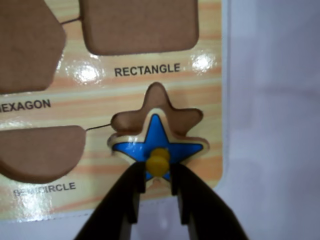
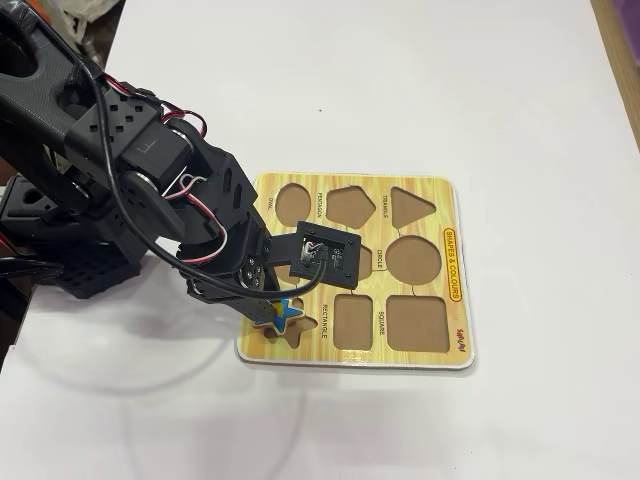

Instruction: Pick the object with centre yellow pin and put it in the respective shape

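On the white desk [image 2: 520,120] lies the shape board [image 2: 455,290], and the blue star [image 1: 157,142] sits half over its star recess [image 1: 157,107], offset toward the board's near edge in the wrist view. This looks like the placing step. The claw [image 1: 158,176] is nearly closed on the yellow pin [image 1: 159,161]; the star's top point faces RECTANGLE, matching the recess, with no long axis, so next it needs a short slide forward and release.

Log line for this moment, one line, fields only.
gripper: shut on yellow pin | blue star piece: over star cutout, offset, not seated | puzzle board: other cutouts empty
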Controlling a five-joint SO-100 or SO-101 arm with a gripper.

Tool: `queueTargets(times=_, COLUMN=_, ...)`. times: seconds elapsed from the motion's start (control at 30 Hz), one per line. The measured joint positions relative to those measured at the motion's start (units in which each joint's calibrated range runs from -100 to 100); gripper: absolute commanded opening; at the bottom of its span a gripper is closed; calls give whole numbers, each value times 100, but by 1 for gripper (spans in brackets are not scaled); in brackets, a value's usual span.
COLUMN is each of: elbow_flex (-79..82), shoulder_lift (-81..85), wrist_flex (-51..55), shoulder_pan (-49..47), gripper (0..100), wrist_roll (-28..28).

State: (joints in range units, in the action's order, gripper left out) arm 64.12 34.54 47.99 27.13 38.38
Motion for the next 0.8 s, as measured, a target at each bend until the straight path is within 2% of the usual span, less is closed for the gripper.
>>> queueTargets(times=0.8, elbow_flex=0, shoulder_lift=0, wrist_flex=-334, shoulder_pan=-9, gripper=4, wrist_roll=-5)
